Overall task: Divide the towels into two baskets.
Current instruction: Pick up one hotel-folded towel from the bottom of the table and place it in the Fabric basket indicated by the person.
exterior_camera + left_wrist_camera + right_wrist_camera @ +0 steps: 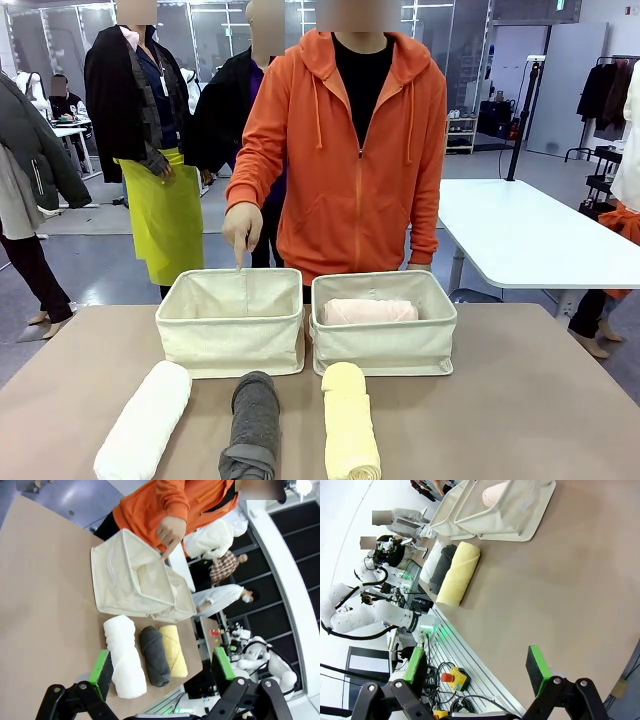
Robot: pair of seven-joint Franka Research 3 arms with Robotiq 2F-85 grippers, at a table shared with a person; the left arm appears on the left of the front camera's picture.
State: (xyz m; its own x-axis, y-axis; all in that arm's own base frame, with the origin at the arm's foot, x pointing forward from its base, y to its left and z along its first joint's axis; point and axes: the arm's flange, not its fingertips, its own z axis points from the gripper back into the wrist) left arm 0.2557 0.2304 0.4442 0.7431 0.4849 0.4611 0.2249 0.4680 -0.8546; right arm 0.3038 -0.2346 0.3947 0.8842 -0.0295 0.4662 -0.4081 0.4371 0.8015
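Note:
Two cream baskets stand side by side mid-table. The left basket [230,345] has nothing in it, and a person's hand [242,228] points a finger down into it. The right basket [385,345] holds the pale pink towel [368,311]. In front of them lie the white towel [145,420], the dark grey towel [252,425] and the pale yellow towel [350,420], side by side. My left gripper [162,666] hangs open above the near table edge, facing the white towel [122,655]. My right gripper [476,665] is open over bare table, well short of the yellow towel [458,573].
A person in an orange hoodie [350,150] stands right behind the baskets. A white table [530,235] stands at the back right, with other people behind. Past the near table edge sit cables and a red stop button [454,678].

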